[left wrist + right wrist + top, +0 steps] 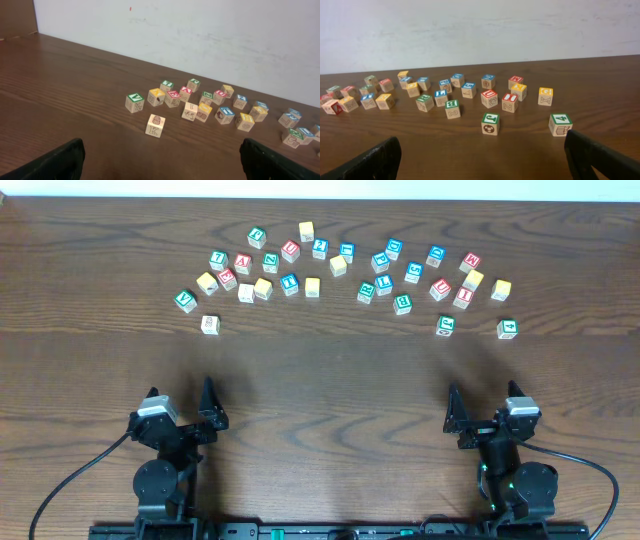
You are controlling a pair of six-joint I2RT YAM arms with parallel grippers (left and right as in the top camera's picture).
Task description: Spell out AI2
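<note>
The red-framed "A" cube (242, 262) (186, 91) lies in the left cluster of the far row. On the right side of that row is the red-framed "I" cube (462, 297) (509, 100). A blue-framed cube that reads as "2" (320, 248) lies near the row's middle. My left gripper (181, 402) (162, 162) rests open at the near left, far short of the cubes. The right gripper (484, 405) (482, 160) is open at the near right. Nothing sits between either pair of fingers.
Several other letter and number cubes lie scattered in an arc across the far half of the table (320, 380). Closest to me are a plain-faced cube (209, 324), a green cube (445, 325) and a green "4" cube (507, 328). A white wall stands behind the table.
</note>
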